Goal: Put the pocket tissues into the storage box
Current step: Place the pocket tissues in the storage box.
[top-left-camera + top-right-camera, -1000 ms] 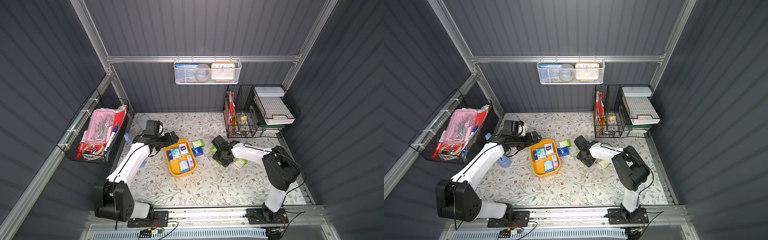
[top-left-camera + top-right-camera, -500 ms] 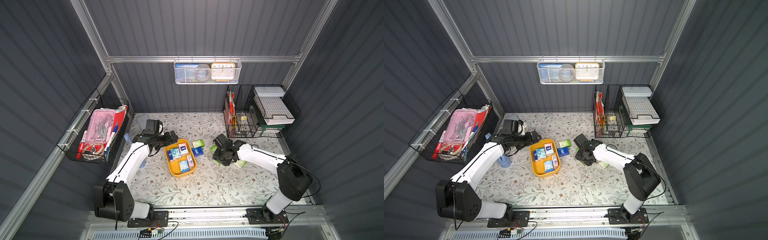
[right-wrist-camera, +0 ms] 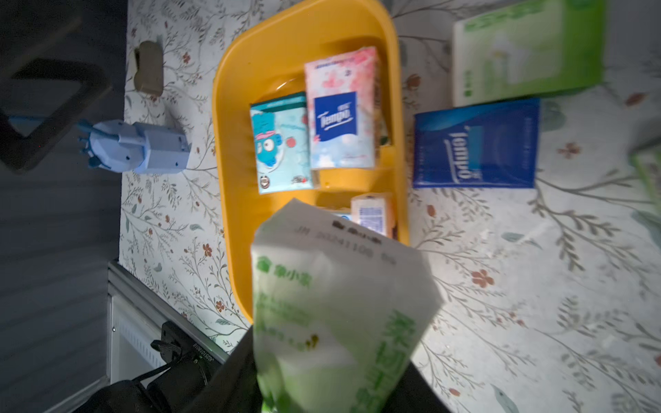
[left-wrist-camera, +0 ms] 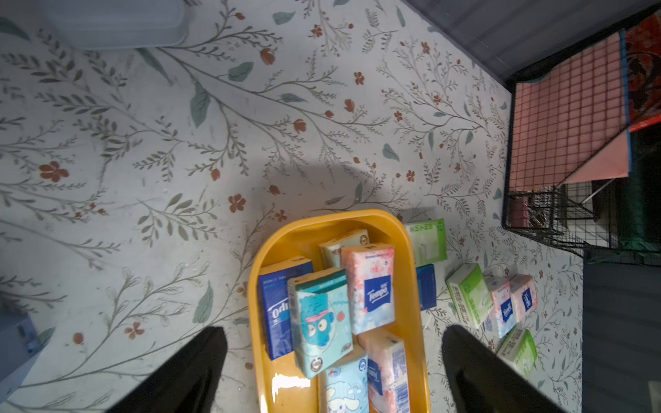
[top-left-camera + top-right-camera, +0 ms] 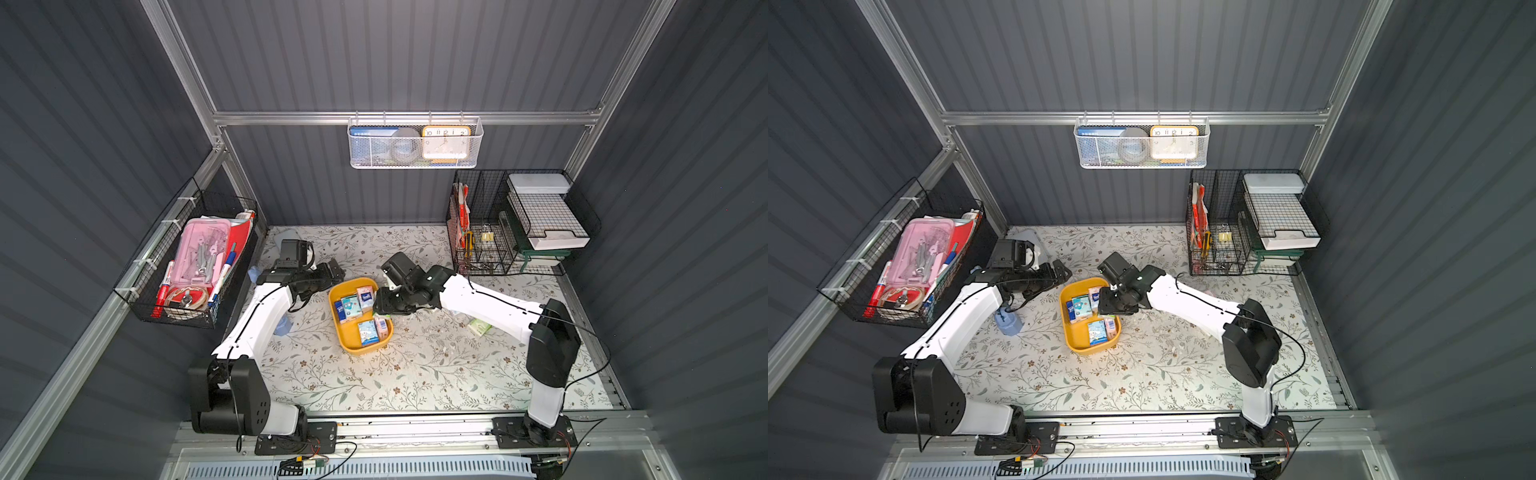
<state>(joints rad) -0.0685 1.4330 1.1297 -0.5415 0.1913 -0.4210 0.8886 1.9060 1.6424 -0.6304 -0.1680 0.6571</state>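
The mustard-yellow storage box [image 5: 348,348] [image 5: 1076,338] lies mid-table with several pocket tissues [image 5: 359,301] in it. My right gripper [image 5: 380,305] [image 5: 1106,305] hangs over the box's right rim, shut on a green-and-white tissue packet [image 3: 339,293] that fills the right wrist view in front of the box [image 3: 232,143]. Loose packets lie right of the box: a dark blue one [image 3: 475,143], green ones [image 3: 525,53] [image 4: 468,293] and pink ones [image 4: 500,307]. My left gripper [image 5: 336,270] [image 4: 332,332] stands open at the box's far end, its fingers high above the table, just off the back left corner.
A pale blue figurine [image 5: 284,326] [image 3: 139,148] stands left of the box under my left arm. A grey-blue case [image 4: 118,21] lies at the back left. Black wire racks [image 5: 478,232] stand at the back right, and a wire basket [image 5: 187,262] hangs on the left wall.
My right gripper has moved left from the loose packets to the box's right rim, carrying the green packet. The left arm has shifted slightly left, away from the box.
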